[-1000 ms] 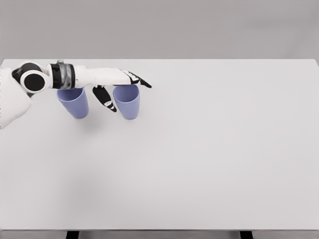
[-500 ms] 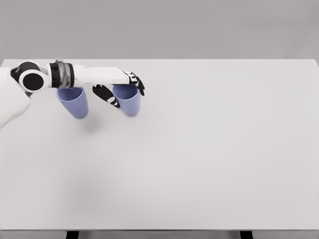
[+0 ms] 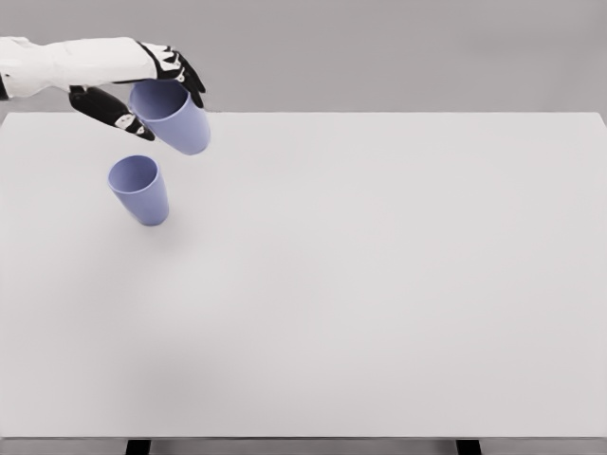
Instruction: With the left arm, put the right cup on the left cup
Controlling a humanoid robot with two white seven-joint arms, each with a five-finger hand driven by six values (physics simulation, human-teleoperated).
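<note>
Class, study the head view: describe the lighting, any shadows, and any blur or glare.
Head view: even, diffuse light with no glare on the table; only a faint soft shadow beside the standing cup; the left hand and the lifted cup render sharp, without motion blur.

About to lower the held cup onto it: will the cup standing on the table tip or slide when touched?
Probably easy to disturb. The standing cup tapers to a narrow base, so an off-centre touch could tip it. It looks thin and light, and the table is smooth, so it may slide. The left hand holds the other cup tilted; level it first.
</note>
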